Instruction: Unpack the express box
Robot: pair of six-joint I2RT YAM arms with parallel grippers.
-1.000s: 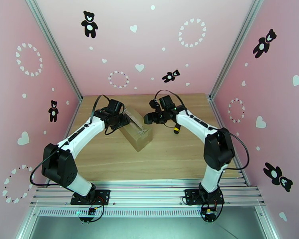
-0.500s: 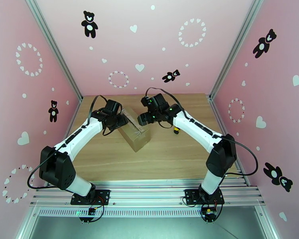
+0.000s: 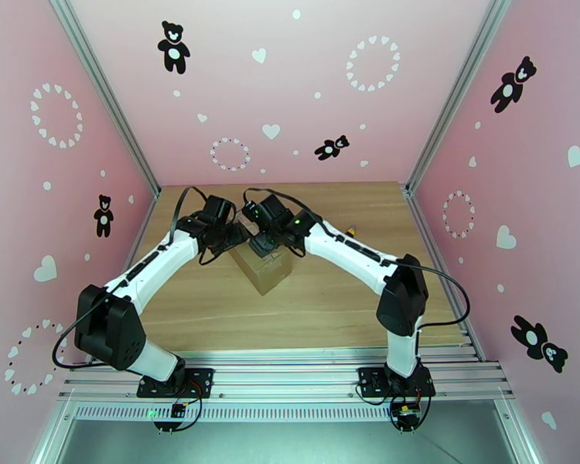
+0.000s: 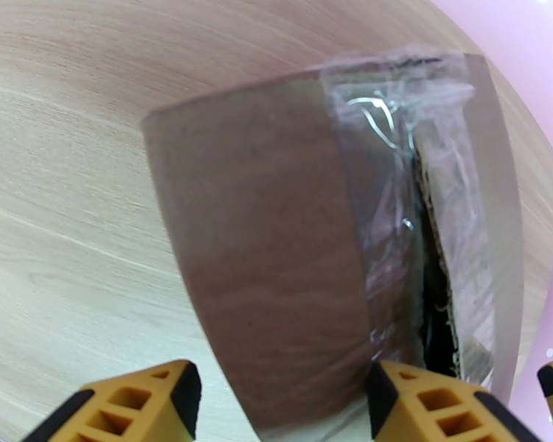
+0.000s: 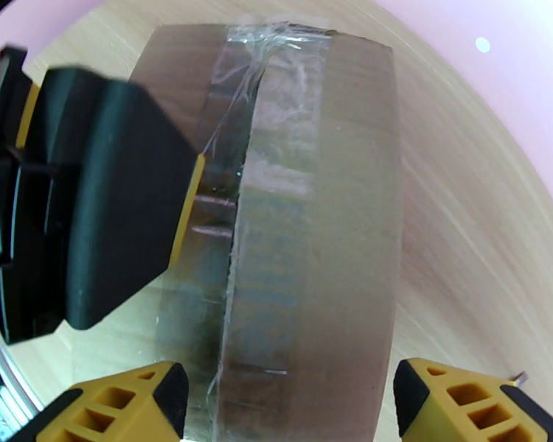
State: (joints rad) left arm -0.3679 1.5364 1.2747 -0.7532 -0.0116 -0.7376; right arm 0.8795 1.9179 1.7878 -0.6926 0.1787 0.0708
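The table (image 3: 329,303) is light brown wood, and a small yellow thing (image 3: 353,230) lies on it near the back. The walls (image 3: 290,87) are pink, with black teddy bears (image 3: 173,46) and white hearts (image 3: 271,131) on them. Shiny silver rails (image 3: 290,374) run along the near edge of the table.

Matt cardboard express box (image 4: 269,237) — glossy tape (image 4: 383,178) (crinkled).
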